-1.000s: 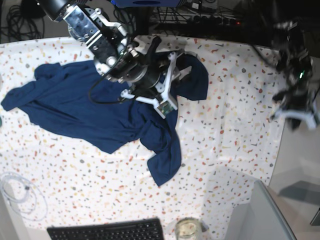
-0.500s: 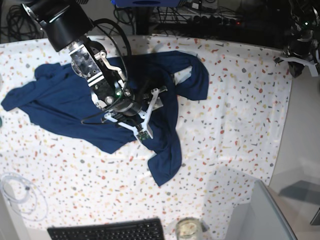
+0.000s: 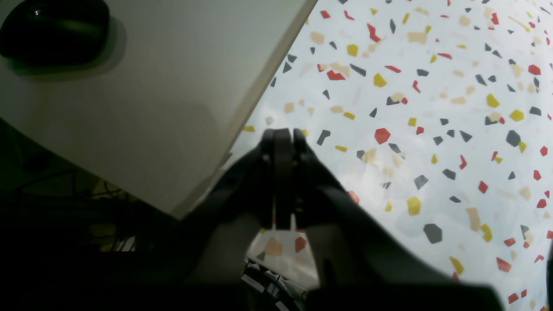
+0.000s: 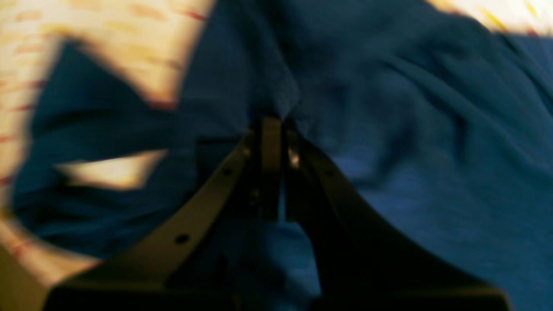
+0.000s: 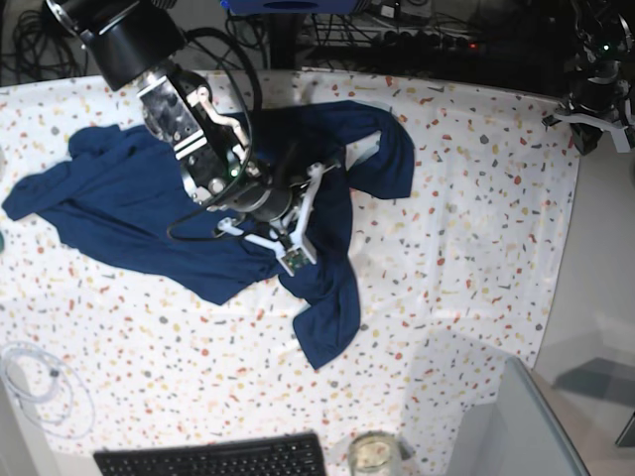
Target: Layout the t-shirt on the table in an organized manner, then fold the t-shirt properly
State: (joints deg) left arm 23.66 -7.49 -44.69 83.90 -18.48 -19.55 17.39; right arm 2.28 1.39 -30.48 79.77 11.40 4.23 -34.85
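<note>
A: Nearest the front edge of the table [image 5: 446, 248]: keyboard [image 5: 208, 458], glass jar [image 5: 372, 456] and coil of cable [image 5: 40, 387], all lying as before. Next in, what of the t-shirt [image 5: 129, 198]?

B: Crumpled across the left and middle of the table, one sleeve thrown out to the far left, a long flap trailing toward the front. Outline much as half a second ago; not yet laid flat.

A: And the change itself?

B: In the right hand [image 5: 295, 248], down on the middle of the t-shirt. Spread wide over the cloth half a second ago; now drawn together, with a ridge of navy fabric [image 4: 410, 151] running up into the tips of the right hand [image 4: 276, 125] in the wrist view. Pinched on a fold, then, though blurred by motion.

A: Meaning for the task?

B: Probably a first grasp for the laying-out step: ready to lift and drag the bunched middle outward. Folding not begun. Risk of catching several layers at once, judging by the thin, soft knit.

A: Farthest back?

B: Left hand [image 3: 283, 134], parked over the far right corner beside the plain grey surface [image 3: 129, 86]. Pads pressed shut on nothing, well apart from the t-shirt, moved there from lower on that edge a second ago
</note>
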